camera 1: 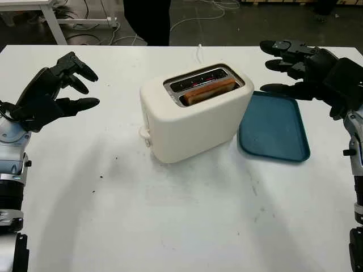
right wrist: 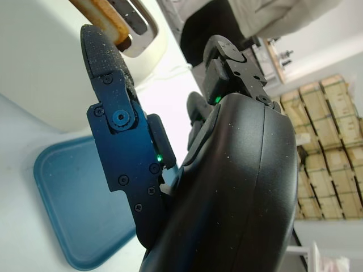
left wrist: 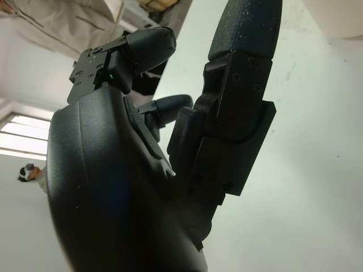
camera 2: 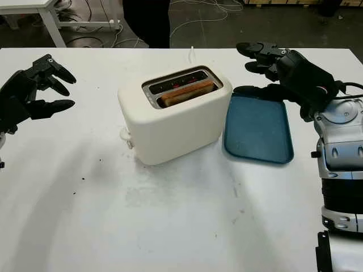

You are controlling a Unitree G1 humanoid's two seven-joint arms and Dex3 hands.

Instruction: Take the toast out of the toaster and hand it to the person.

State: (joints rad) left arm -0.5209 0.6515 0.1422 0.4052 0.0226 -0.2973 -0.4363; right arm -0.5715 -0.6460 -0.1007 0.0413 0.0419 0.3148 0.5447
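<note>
I have the cream toaster (camera 1: pixel 195 116) sitting mid-surface (camera 1: pixel 170 215), turned a little askew, with the toast (camera 1: pixel 210 90) standing in the slot nearer me and poking just above the rim. The farther slot looks empty, though I can't see down into it well enough to be sure.

My right robot hand (camera 1: pixel 295 62) hovers above the far edge of the blue tray (camera 1: pixel 275 130), just beside the toaster's right end, holding nothing and not closed on anything. The left robot hand (camera 1: pixel 59 90) is up over the surface well apart from the toaster on its left side, also holding nothing.

I judge the step in hand to be the reach for the toast, and the right side is the better placed. To do it well I'd bring that hand over the slot from above, line the thumb and fingers with the toast's broad faces, and pinch only the exposed top strip. There's little crust showing, so the grip must be gentle yet firm. I'd lift straight up along the slot to avoid snagging or dragging the toaster. A person (camera 1: pixel 146 22) stands at the far edge, where the handover should go.
</note>
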